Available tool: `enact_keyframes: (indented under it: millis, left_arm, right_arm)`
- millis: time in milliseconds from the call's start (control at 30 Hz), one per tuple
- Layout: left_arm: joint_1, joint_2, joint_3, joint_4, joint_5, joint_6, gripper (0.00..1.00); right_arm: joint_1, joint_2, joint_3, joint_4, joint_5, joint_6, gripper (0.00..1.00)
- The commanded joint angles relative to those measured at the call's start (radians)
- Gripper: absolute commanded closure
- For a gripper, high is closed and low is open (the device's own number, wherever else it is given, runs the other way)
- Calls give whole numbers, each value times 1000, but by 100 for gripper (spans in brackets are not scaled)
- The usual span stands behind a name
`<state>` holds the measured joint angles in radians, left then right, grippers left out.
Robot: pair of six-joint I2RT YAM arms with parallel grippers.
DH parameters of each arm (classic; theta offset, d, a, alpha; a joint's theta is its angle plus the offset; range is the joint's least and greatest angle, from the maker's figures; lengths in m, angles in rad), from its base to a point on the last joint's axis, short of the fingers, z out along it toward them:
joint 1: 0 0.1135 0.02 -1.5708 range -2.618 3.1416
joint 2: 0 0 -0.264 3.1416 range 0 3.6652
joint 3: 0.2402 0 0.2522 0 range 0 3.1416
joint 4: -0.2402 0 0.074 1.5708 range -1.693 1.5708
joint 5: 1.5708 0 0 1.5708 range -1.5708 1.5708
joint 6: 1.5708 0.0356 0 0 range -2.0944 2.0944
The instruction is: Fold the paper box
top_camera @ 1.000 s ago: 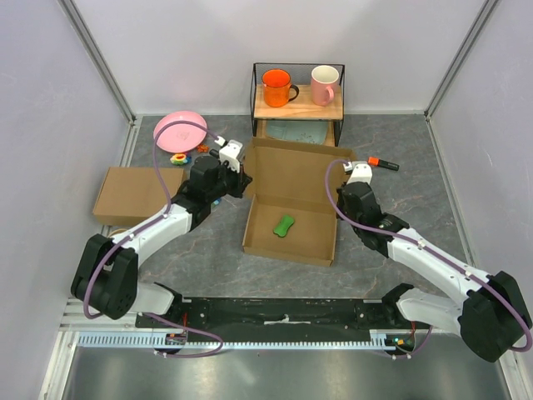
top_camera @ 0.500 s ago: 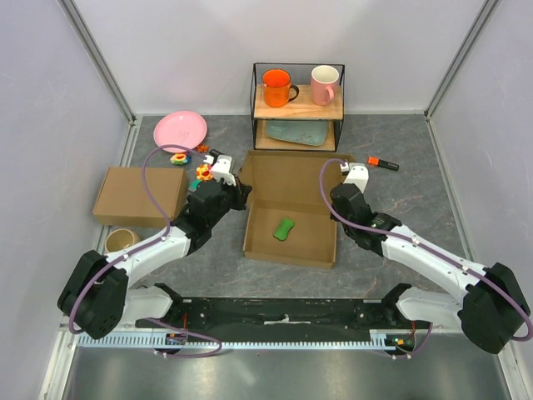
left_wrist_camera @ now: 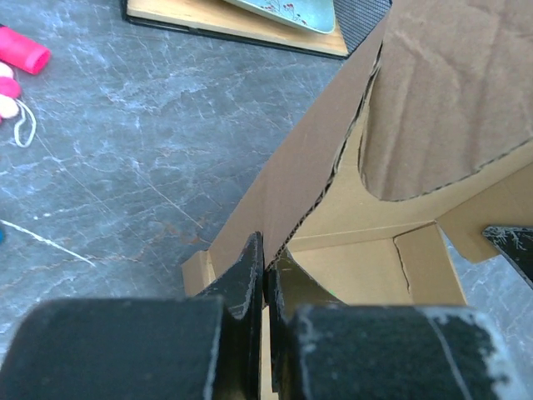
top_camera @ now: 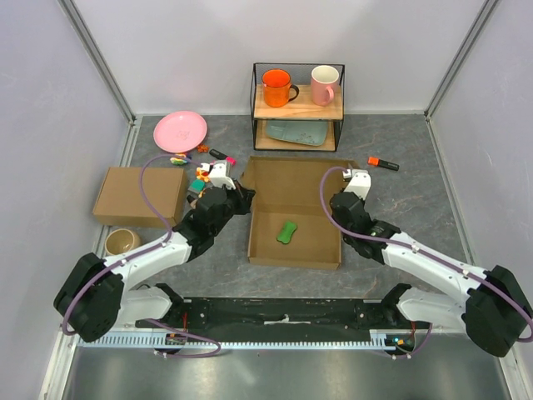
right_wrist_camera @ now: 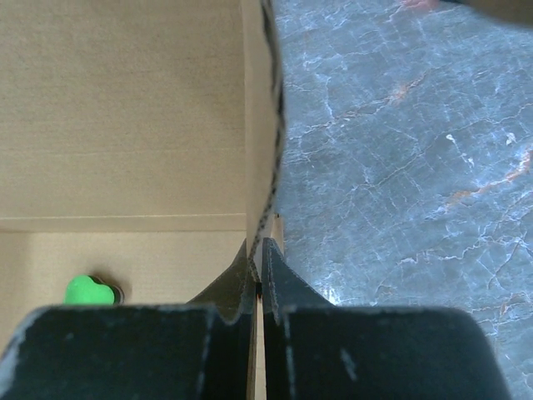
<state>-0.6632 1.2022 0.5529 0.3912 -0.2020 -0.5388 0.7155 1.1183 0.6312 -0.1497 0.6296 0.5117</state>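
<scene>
The paper box lies open in the middle of the table, a shallow brown tray with its lid leaning back toward the shelf. A green toy rests on its floor, also in the right wrist view as the green toy. My left gripper is shut on the box's left side flap; in its wrist view the left gripper pinches the flap's cardboard edge. My right gripper is shut on the right wall, and the right gripper clamps that thin wall.
A second brown box sits at the left, with a small bowl in front of it. A pink plate and small toys lie at the back left. The wire shelf holds two mugs. An orange marker lies at the right.
The left arm drew back slightly toward the near edge, both arms still gripping the box sides. The lid tipped up from leaning back to slightly more upright. The box shifted slightly right and nearer.
</scene>
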Motion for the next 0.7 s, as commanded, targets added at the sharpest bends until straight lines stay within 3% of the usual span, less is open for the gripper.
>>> enact_keyframes:
  millis: [0, 300, 667]
  left_arm:
    - [-70, -16, -15, -3, 18, -148, 98]
    - [-119, -12, -45, 6, -51, -213, 98]
    - [-211, 34, -56, -2, -154, -309, 98]
  right_arm:
    - [22, -23, -70, 1, -41, 27, 100]
    - [53, -81, -186, 27, -15, 76, 100]
    - [85, -77, -180, 1, 10, 100, 100]
